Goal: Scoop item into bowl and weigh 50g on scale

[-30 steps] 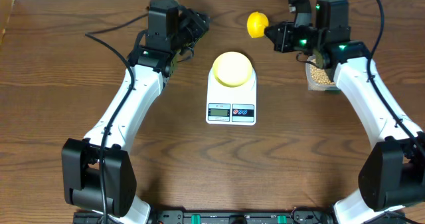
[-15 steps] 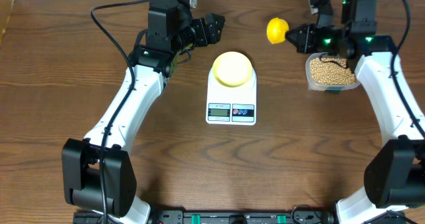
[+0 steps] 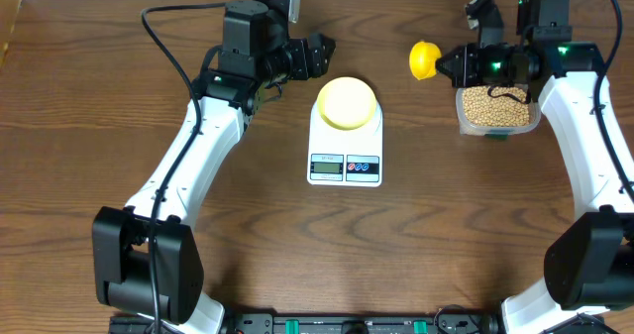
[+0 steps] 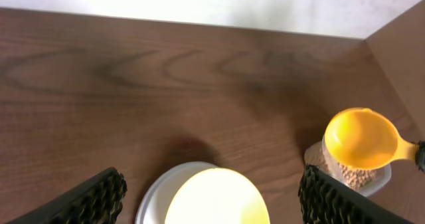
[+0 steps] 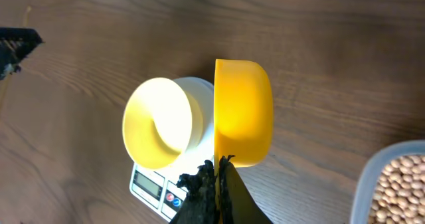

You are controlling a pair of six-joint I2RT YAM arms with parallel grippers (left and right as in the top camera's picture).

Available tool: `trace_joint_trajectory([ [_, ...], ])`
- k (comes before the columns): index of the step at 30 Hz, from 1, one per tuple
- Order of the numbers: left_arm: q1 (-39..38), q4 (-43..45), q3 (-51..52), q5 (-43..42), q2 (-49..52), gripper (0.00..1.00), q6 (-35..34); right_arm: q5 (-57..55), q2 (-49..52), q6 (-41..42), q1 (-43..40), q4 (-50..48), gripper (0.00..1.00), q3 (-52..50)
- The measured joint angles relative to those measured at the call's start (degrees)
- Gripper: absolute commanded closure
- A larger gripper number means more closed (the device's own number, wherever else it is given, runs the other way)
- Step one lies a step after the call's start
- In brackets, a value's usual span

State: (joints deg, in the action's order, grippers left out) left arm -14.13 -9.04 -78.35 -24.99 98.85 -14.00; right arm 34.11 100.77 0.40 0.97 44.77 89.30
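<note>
The pale yellow bowl stands empty on the white scale at mid-table. My left gripper hovers just up-left of it, open. In the left wrist view its fingers flank the bowl without touching it. My right gripper is shut on the handle of a yellow scoop, whose cup looks empty. The scoop hangs left of the clear container of tan beans. From the right wrist the scoop is seen edge-on beside the bowl.
The clear container's rim sits at the right, under the right arm. The scale's display and buttons face the front. Cables trail behind both arms. A pale wall edges the table's far side.
The right arm has carried the scoop rightward and nearer, toward the bean container. The left gripper has swung right toward the bowl and spread its fingers.
</note>
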Motion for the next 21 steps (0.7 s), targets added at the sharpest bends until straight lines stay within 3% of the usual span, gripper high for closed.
trace_joint_trajectory([
  [7, -0.39, -5.01, 0.0, -0.15, 0.0, 0.44, 4.31, -1.01, 0.0, -1.75, 0.0, -0.11, 0.99, 0.0],
  [12, -3.5, -13.62, -0.04, 0.11, 0.0, 0.87, 8.44, -2.67, 0.0, -2.34, 0.0, -0.04, 0.99, 0.0],
  [13, -4.42, -16.04, -0.09, 0.35, 0.0, 0.92, 9.05, -2.97, 0.0, -2.36, 0.0, -0.02, 0.99, 0.0],
  [18, -8.46, -30.08, -0.09, 2.95, -0.31, 0.92, 9.73, -4.09, 0.0, -2.4, 0.0, -0.02, 0.99, 0.0],
  [21, -10.51, -32.06, -0.09, 6.23, -1.57, 0.92, 9.53, -4.46, 0.0, -2.4, 0.0, 0.0, 0.99, 0.0],
])
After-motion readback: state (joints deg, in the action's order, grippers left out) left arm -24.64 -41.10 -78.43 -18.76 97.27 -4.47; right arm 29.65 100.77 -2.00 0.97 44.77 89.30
